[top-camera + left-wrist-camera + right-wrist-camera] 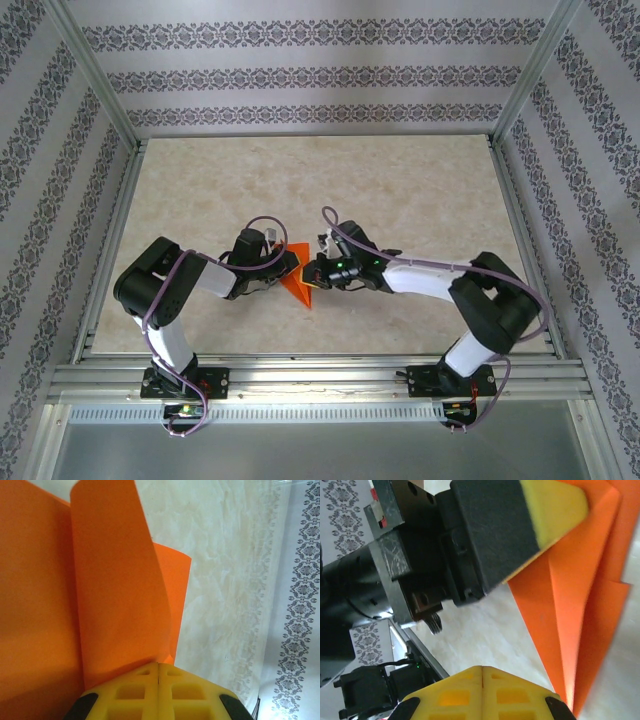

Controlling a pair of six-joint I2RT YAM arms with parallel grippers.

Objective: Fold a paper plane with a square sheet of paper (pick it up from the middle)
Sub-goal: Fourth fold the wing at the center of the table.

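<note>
The left tool point(291, 266) is clenched at the 9 o'clock side of the orange paper point(298, 288), its tip touching it. The folded paper sits in the middle of the surface point(400, 200), its point toward 6 o'clock. The right tool point(309, 270) is clenched too, just beside the paper's 3 o'clock side.

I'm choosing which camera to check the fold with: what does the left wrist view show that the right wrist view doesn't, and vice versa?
Left wrist: a flap of the orange paper curling up by the shut left gripper. Right wrist: the left gripper from outside, its yellow tip over the paper's creased layers, beyond the shut right gripper. Both: orange paper and the marbled table.
</note>
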